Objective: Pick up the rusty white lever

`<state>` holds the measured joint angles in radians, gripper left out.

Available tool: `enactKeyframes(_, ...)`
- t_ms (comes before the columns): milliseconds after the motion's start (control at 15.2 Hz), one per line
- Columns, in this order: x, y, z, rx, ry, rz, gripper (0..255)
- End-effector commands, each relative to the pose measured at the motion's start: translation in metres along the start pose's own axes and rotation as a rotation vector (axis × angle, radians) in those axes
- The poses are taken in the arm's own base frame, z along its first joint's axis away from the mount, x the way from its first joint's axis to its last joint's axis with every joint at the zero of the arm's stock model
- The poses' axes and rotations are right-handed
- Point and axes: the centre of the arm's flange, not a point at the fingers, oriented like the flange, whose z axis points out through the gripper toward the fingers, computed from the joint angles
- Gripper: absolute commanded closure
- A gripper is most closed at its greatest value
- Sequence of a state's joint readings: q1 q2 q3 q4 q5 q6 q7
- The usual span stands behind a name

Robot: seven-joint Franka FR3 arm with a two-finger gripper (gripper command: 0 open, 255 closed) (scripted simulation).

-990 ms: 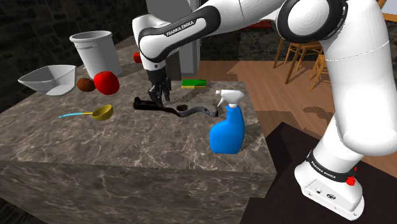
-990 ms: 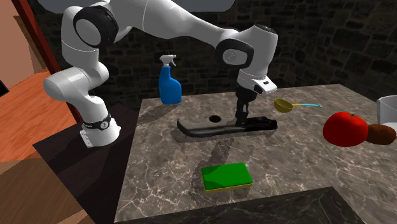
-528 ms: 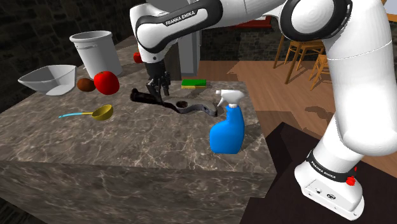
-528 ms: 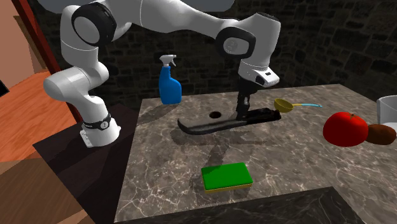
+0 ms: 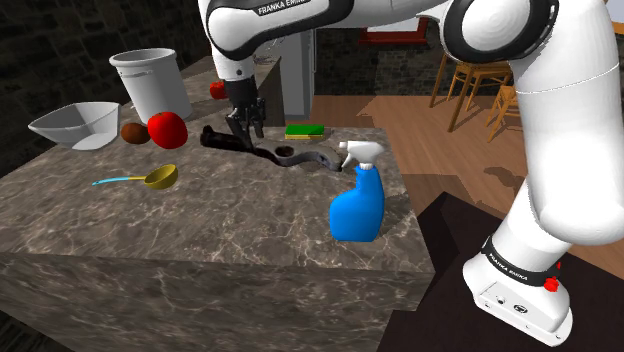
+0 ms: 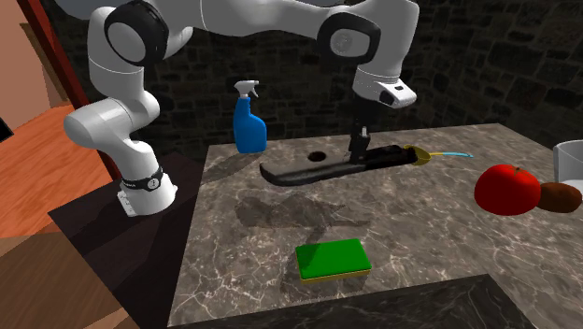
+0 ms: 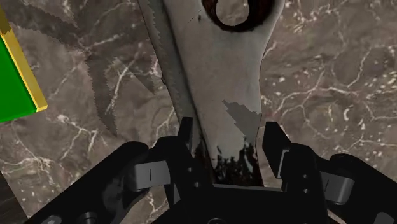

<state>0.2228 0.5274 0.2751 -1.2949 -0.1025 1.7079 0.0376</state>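
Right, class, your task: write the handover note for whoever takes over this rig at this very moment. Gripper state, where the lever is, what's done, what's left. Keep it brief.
Gripper: shut on the long, pale lever with dark rusty stains, clasped near one end.
Lever: held over the dark marble counter, gripped end higher, the other end near the blue spray bottle. Its shadow lies apart below it, so it looks clear of the surface.
Done: grasp and lift-off.
Left: probably raise it a little more, keeping it off the bottle and the green sponge.
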Motion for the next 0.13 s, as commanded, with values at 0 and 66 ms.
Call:
enactKeyframes(0, -0.0003, -0.0002, -0.0067, 0.000, 0.000, 0.000, 255)
enactKeyframes(66, -0.0003, -0.0002, -0.0068, 0.000, 0.000, 0.000, 255)
